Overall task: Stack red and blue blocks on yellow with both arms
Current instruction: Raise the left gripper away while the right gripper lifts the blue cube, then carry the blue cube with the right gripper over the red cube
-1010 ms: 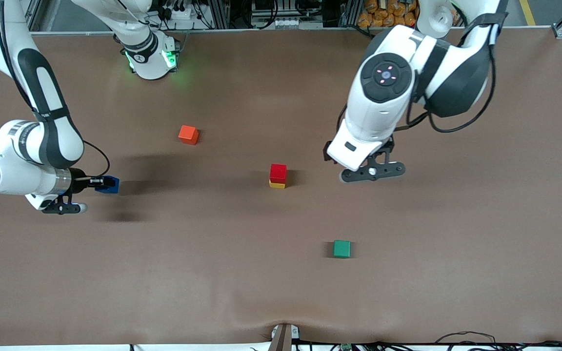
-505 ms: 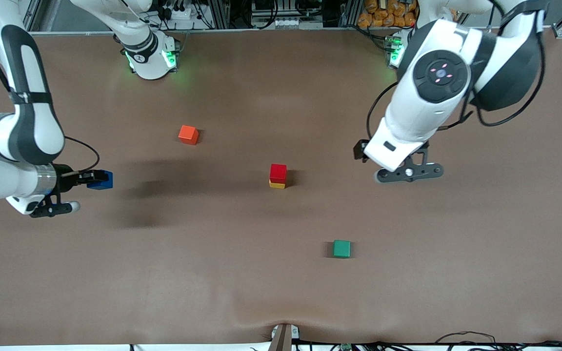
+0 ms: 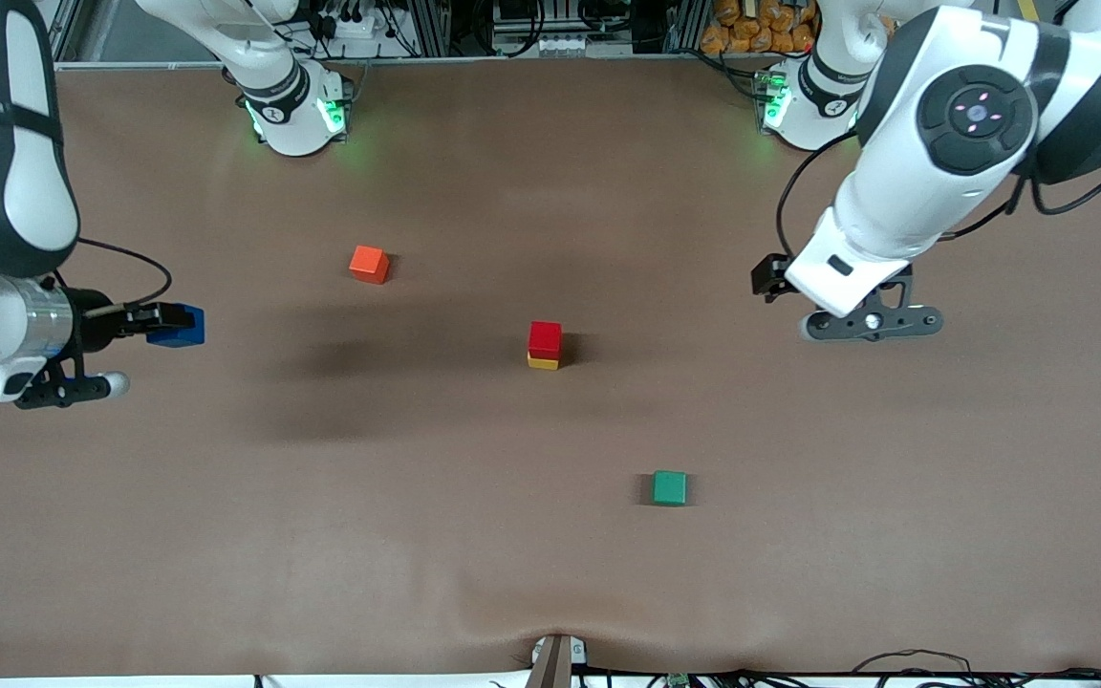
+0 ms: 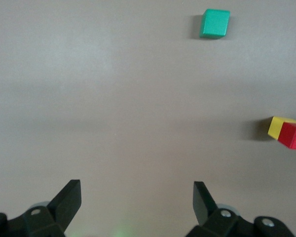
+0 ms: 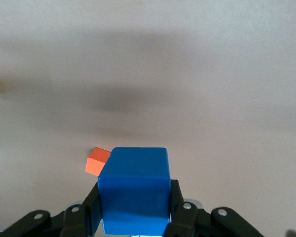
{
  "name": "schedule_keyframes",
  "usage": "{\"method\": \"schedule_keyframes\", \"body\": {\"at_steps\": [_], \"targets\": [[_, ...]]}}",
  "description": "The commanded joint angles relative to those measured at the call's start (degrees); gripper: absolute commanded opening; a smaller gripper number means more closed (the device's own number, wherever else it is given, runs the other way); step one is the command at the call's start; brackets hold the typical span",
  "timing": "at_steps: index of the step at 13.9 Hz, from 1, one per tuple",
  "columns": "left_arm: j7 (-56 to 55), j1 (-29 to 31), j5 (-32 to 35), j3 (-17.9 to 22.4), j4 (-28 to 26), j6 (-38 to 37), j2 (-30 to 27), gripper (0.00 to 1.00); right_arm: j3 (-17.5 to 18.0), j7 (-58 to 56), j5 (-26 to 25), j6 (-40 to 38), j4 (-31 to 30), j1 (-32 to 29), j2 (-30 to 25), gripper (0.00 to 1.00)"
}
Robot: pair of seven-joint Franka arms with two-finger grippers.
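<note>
At mid-table, the red block [image 3: 545,338] is seen resting squarely on the yellow block [image 3: 542,362], so the first half of the stack is judged done. The blue block [image 3: 175,324] is clamped between the fingers of the right gripper [image 3: 155,319], held up in the air over the right arm's end of the table, presumably so that it can be carried across and set on the red one. In the right wrist view the blue block [image 5: 133,190] is gripped by its two side faces, which leaves its underside free for placing. The left gripper [image 4: 134,201] is held with its fingers spread apart and nothing between them, over the left arm's end, still moving away from the stack. An orange cube [image 3: 369,264] and a green cube [image 3: 670,487] lie apart, untouched.
</note>
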Motion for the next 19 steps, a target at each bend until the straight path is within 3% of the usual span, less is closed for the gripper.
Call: {"method": "schedule_keyframes", "body": {"at_steps": [1, 8, 14, 19], "targets": [[5.3, 3.2, 0.0, -0.3, -3.7, 0.1, -4.5, 1.00, 0.0, 1.7, 0.5, -1.1, 0.9, 1.5, -2.0, 0.00], [18.8, 10.8, 0.0, -0.3, -4.3, -0.7, -8.3, 1.00, -0.1, 16.1, 2.2, -2.1, 6.1, 11.1, -3.2, 0.00], [21.5, 13.7, 0.2, 0.2, -3.4, -2.9, -8.4, 1.00, -0.2, 29.2, 2.4, 8.2, 9.7, 21.7, 3.3, 0.00], [21.6, 15.1, 1.5, 0.7, 1.1, -2.9, -8.0, 1.00, -0.2, 36.9, 2.5, 10.1, 14.7, 25.3, 8.0, 0.00]]}}
